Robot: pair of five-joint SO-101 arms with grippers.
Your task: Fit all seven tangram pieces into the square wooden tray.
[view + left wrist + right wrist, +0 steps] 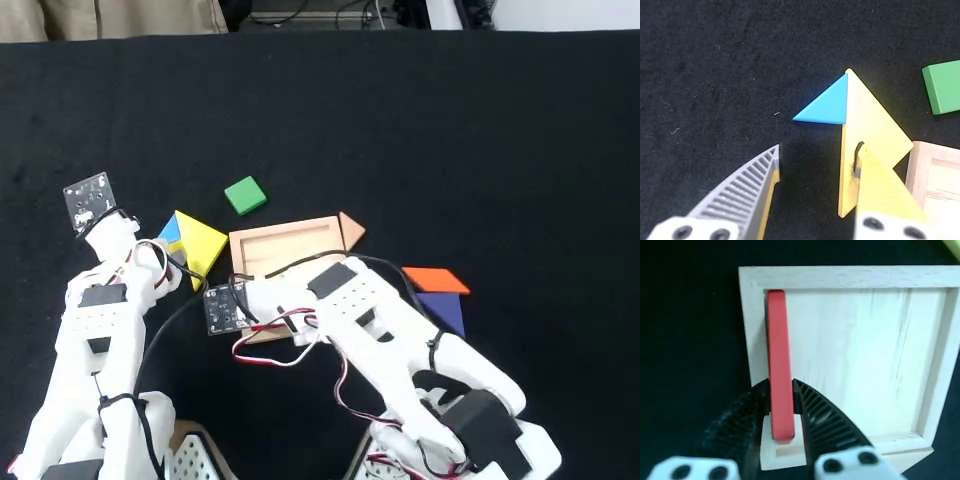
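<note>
My right gripper (pixel 781 390) is shut on a red piece (pixel 777 340), which stands on edge inside the square wooden tray (pixel 850 277) along one inner wall. In the high view that arm lies across the tray (pixel 285 245). My left gripper (pixel 818 150) is open just over the cloth; one finger (pixel 875 185) is above the yellow triangle (pixel 867 125), the other (pixel 757 185) above bare cloth. A small blue triangle (pixel 825 107) touches the yellow one's edge. In the high view the yellow triangle (pixel 200 243) and the blue triangle (pixel 170 232) lie left of the tray.
A green square (pixel 245 195) lies beyond the tray and a tan triangle (pixel 350 230) touches its right side. An orange parallelogram (pixel 435 281) and a dark blue triangle (pixel 442 312) lie to the right. Black cloth covers the table.
</note>
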